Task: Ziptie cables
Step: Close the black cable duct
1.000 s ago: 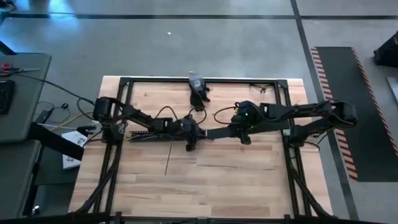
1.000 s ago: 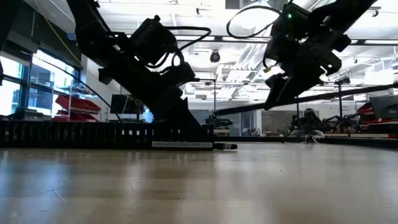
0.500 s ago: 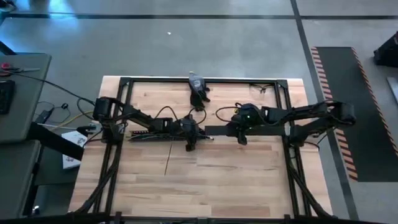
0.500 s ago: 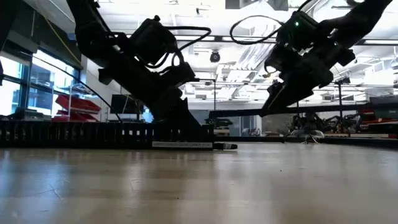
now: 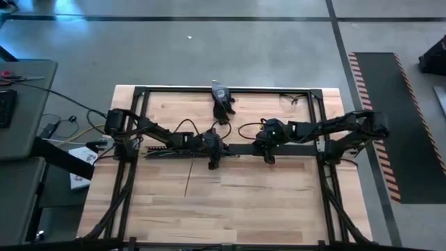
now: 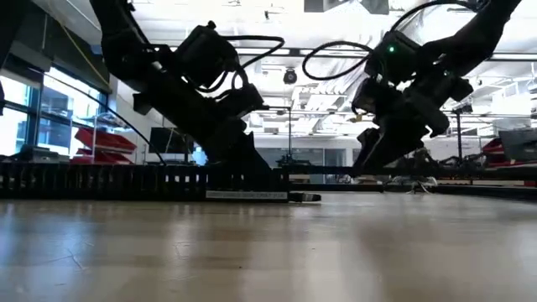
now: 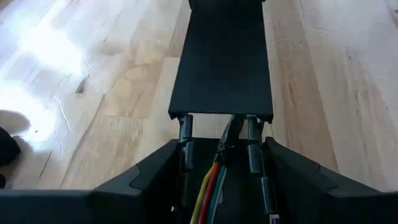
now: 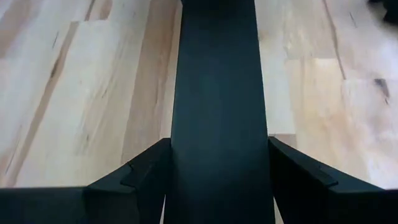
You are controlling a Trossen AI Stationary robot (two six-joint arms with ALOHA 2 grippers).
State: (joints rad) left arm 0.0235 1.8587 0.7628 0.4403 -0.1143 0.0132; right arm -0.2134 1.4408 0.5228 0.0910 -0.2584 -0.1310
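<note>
Left gripper (image 5: pixel 213 148) seen clamped over black duct (image 5: pixel 171 150), frame centre. Right gripper (image 8: pixel 217 180) closed on flat lid strip (image 8: pixel 217 87). Cables (image 7: pixel 211 180) laid inside duct, long axis left-right in high view.

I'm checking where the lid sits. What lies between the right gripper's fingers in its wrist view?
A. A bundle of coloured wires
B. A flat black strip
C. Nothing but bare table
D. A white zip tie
B: in the right wrist view a flat black strip runs out over the wooden table from between the right gripper fingers; no wires or tie show there.
</note>
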